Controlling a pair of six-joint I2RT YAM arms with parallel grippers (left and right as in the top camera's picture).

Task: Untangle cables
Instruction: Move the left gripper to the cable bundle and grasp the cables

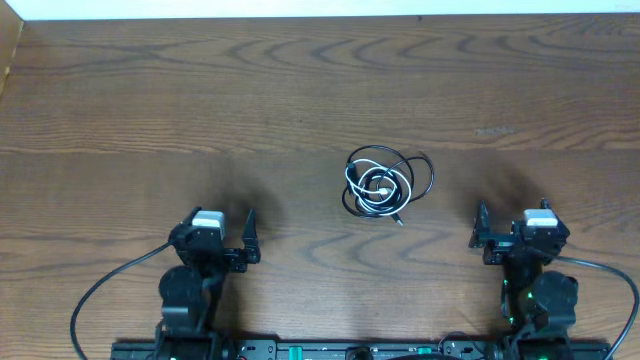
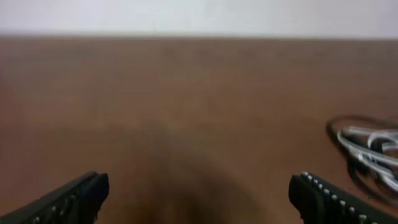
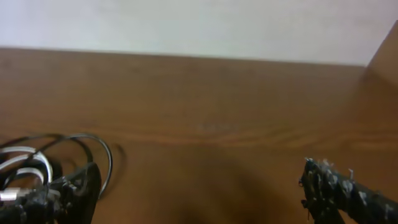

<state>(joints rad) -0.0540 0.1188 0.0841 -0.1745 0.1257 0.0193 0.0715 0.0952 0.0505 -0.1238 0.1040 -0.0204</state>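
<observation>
Nearest the base, the left pincer (image 1: 218,228) and the right pincer (image 1: 515,225) both stand wide open and empty, low over the bench (image 1: 150,100). Farther out, between them, the black cable (image 1: 428,177) and the white cable (image 1: 372,190) lie coiled together in one roundish knot with no clear long axis. The knot sits ahead and inward of each pincer, nearer the right one, so I judge the right arm has the shorter reach.

A brown wooden table (image 1: 300,90) with wavy grain fills the view. A white wall (image 1: 300,8) stands behind its far edge. A lighter wooden board (image 1: 6,55) borders the far left corner.
</observation>
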